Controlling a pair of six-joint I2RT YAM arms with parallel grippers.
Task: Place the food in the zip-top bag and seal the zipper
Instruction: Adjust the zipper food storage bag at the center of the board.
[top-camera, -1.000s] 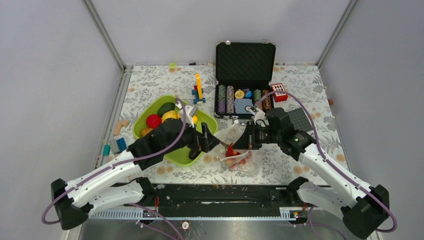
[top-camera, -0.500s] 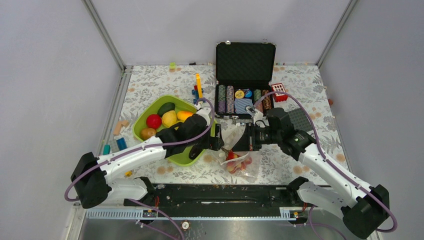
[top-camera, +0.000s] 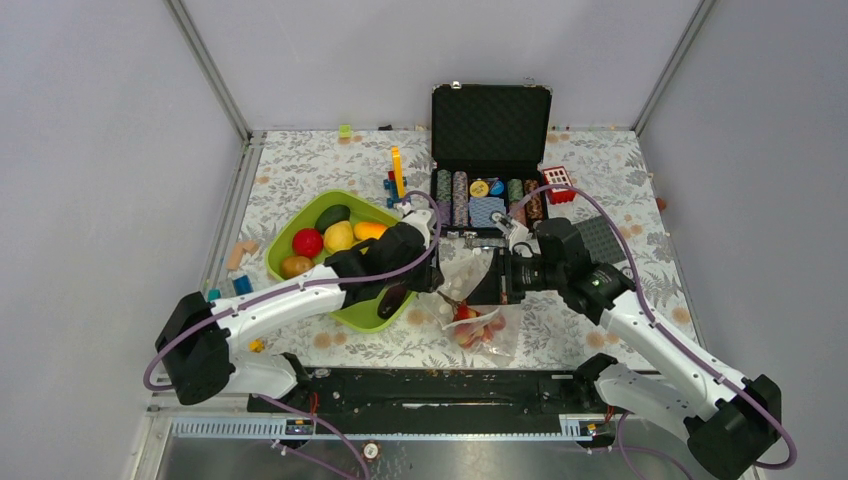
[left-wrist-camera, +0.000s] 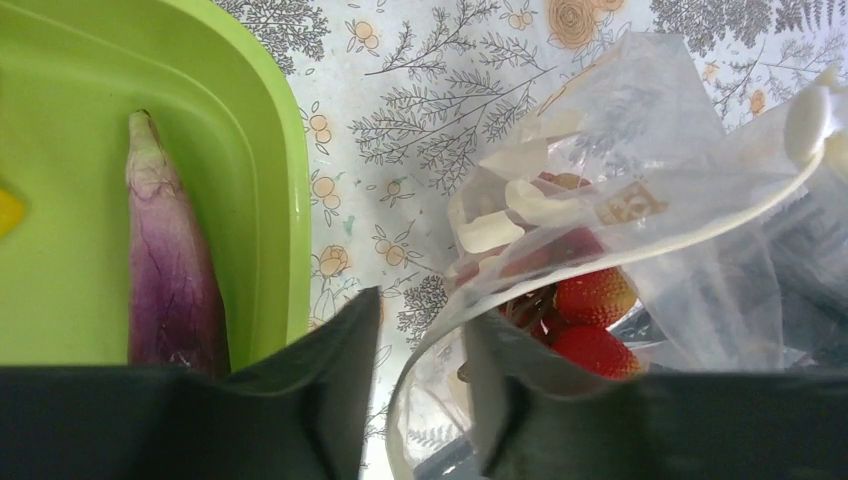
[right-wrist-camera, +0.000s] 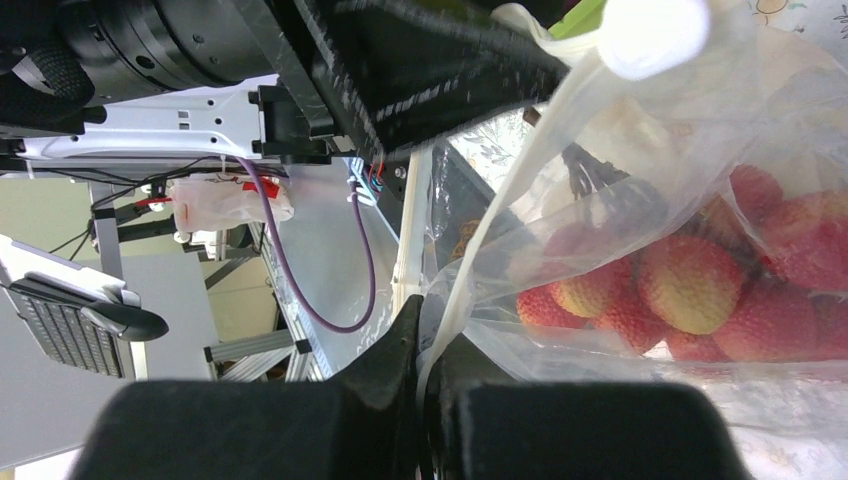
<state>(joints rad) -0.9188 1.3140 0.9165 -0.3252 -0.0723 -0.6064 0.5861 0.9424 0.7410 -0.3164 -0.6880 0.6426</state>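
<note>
Beside edge of lime-green plastic tray (left-wrist-camera: 290, 180), clear dotted zip-top plastic bag (left-wrist-camera: 650, 130) sat mouth-open on floral worktop (left-wrist-camera: 400, 100), red toy berries (left-wrist-camera: 595, 297) inside; right tool (right-wrist-camera: 425, 350) pinched one rim, left tool (left-wrist-camera: 420, 320) part-spread around opposite rim. Inside tray lay purple toy eggplant (left-wrist-camera: 170, 270).

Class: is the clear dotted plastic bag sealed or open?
Open: the bag gapes at its rim, red berries showing inside.

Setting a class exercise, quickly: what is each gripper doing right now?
Left gripper: open, astride the bag's rim.
Right gripper: shut on the bag's rim.
</note>
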